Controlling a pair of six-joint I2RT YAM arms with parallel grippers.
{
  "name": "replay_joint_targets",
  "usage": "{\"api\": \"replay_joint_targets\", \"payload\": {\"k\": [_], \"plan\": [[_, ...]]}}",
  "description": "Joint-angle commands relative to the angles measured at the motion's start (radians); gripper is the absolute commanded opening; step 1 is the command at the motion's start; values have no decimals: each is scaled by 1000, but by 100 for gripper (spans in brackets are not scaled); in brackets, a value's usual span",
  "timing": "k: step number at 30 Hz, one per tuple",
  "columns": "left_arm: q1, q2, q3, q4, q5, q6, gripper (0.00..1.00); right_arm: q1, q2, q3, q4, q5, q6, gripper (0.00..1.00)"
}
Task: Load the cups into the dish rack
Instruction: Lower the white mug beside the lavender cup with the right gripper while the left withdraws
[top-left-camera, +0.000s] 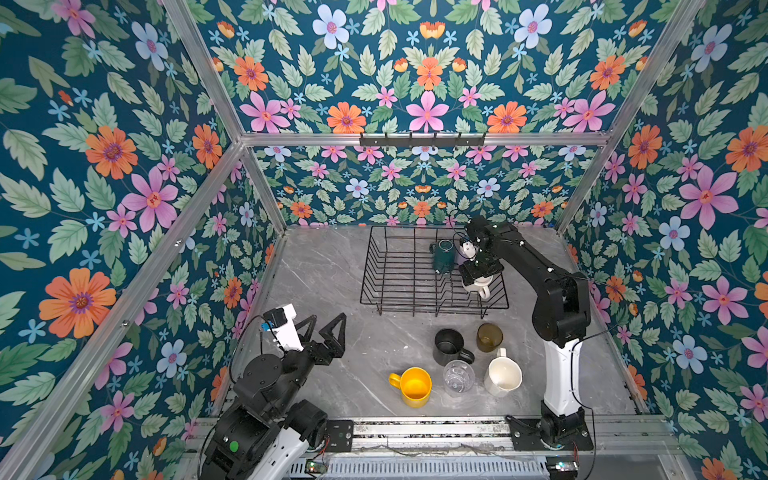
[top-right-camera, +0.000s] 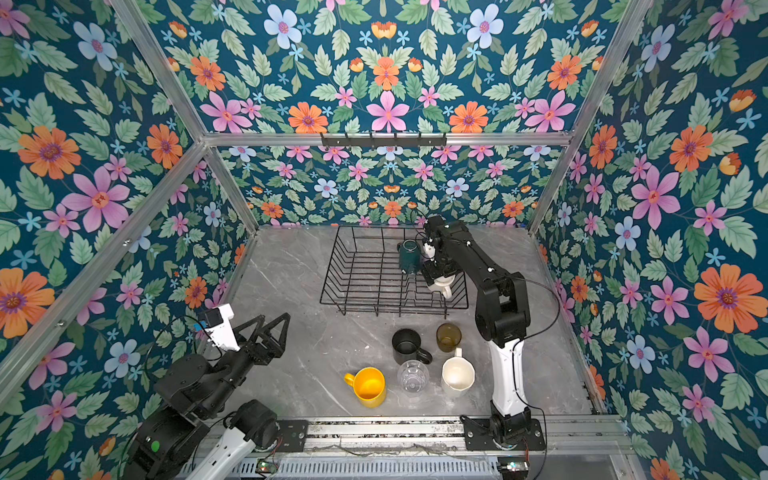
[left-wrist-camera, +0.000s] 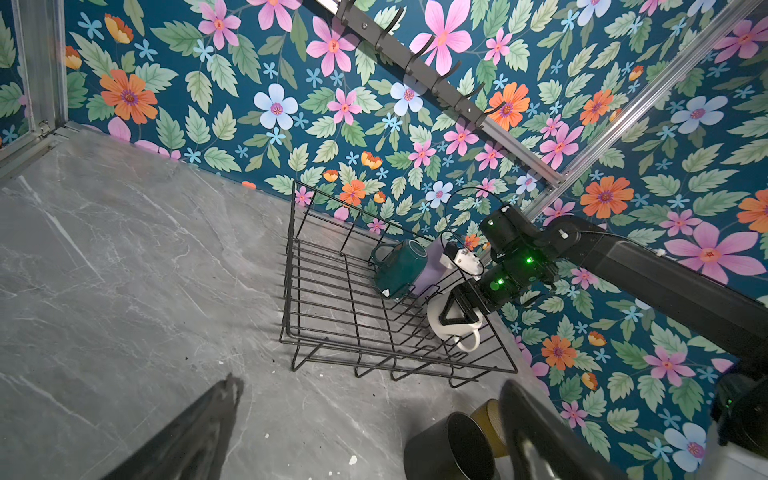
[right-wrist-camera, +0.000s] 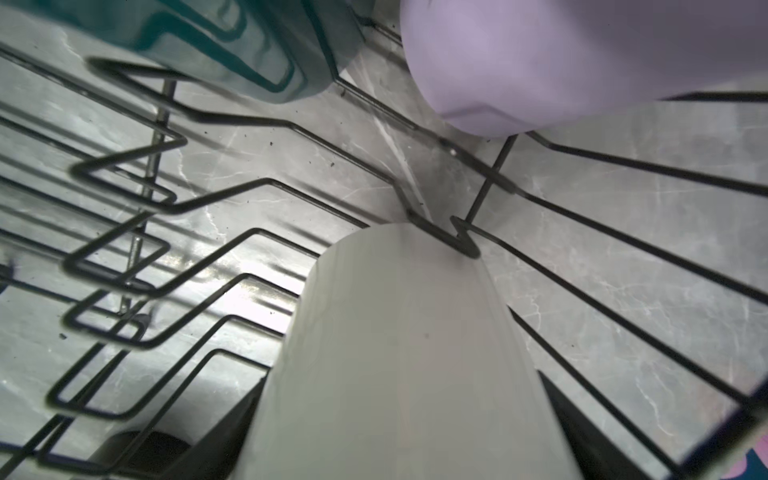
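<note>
— A kitchen?
— Only a staged one, a robot test booth: bare aluminium frame bars (top-left-camera: 299, 139) carrying dark-blue floral wallpaper (top-left-camera: 428, 112), black-and-white robot arms (top-left-camera: 561, 299) bolted to a metal rail (top-left-camera: 428, 428), a black wire dish rack (top-left-camera: 376, 266) on grey marble-look tabletop (top-left-camera: 324, 266).

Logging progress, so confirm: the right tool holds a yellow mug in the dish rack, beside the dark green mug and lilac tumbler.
The right tool holds a white mug, not a yellow one; the left wrist view shows it. It is in the dish rack beside the dark green mug and lilac tumbler. The yellow mug stands on the table.
</note>
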Motion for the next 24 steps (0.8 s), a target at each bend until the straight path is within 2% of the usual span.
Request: {"api": "replay_joint_targets", "payload": {"k": [1,7,20,24], "plan": [[-1,-1,7,4,-6,10,100,0,3,13,20,24,-10,0],[-1,6,6,11,-1,8,100,-1,11,9,19,22,-9,2],[-1,-1,10,2,-3,5,100,0,12,2,16,-1,13,62],[-1,-2,11,1,-3,5,100,0,5,-11,28,-3,19,72]]}}
